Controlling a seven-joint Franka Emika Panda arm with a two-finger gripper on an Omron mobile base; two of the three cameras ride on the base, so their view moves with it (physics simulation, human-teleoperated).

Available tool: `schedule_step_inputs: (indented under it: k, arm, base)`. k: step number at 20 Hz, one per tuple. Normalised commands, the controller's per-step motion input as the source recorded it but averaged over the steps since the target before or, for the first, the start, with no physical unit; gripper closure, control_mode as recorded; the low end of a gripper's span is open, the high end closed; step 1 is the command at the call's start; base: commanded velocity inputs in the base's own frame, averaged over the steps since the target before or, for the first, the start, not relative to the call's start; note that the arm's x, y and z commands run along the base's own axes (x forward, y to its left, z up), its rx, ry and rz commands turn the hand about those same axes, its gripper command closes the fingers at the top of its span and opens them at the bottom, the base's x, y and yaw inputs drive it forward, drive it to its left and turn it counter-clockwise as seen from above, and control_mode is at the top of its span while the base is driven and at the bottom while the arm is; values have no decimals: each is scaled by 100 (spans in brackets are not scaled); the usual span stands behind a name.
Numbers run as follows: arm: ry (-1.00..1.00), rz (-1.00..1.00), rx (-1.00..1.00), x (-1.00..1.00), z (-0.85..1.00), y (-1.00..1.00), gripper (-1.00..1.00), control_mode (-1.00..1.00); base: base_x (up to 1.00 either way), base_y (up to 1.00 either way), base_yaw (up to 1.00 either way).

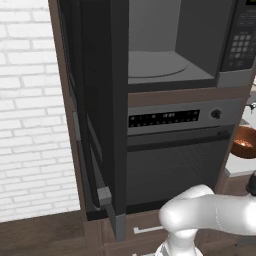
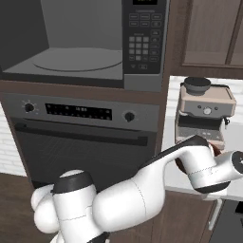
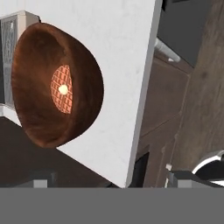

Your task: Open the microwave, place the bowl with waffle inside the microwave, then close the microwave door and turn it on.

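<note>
Microwave [image 1: 172, 47] is open, grey cavity and round turntable [image 2: 76, 59] exposed. Microwave door [image 1: 97, 105] swung out to the left, seen edge-on in the left base view, dark bar handle [image 1: 76, 125] on it. Keypad panel [image 2: 144, 35] sits right of the cavity. Grey oven [image 2: 85, 137] directly below, with a display strip and knobs.

Bowl [image 3: 54, 85] is reddish-brown, glossy, standing on the white counter [image 3: 127, 65] to the right of the oven; waffle [image 3: 61, 89] lies inside it with a pale dot on top. In the left base view the bowl [image 1: 245, 142] shows at the right edge. Espresso machine [image 2: 205, 111] stands on the same counter, just behind the bowl.

End effector [image 3: 107, 179] is spread wide, fingertips [image 3: 41, 178] well apart, holding nothing, not touching the bowl. Arm [image 2: 142, 190] reaches right toward the counter.
</note>
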Motion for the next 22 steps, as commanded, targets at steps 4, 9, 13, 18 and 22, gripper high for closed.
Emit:
schedule_step_inputs:
  k: [4, 9, 13, 18, 22]
  arm:
    - [3, 0, 2, 33, -22, 0, -100, -100]
    - [7, 0, 2, 39, -27, 0, -100, -100]
    - [7, 0, 2, 40, -27, 0, -100, -100]
    - [6, -1, 4, 40, -19, -1, -100, -100]
    - [6, -2, 3, 31, -32, -3, -100, -100]
  base:
    - [0, 0, 0]
    - [0, 0, 0]
    - [0, 0, 0]
    - [0, 0, 0]
    - [0, 0, 0]
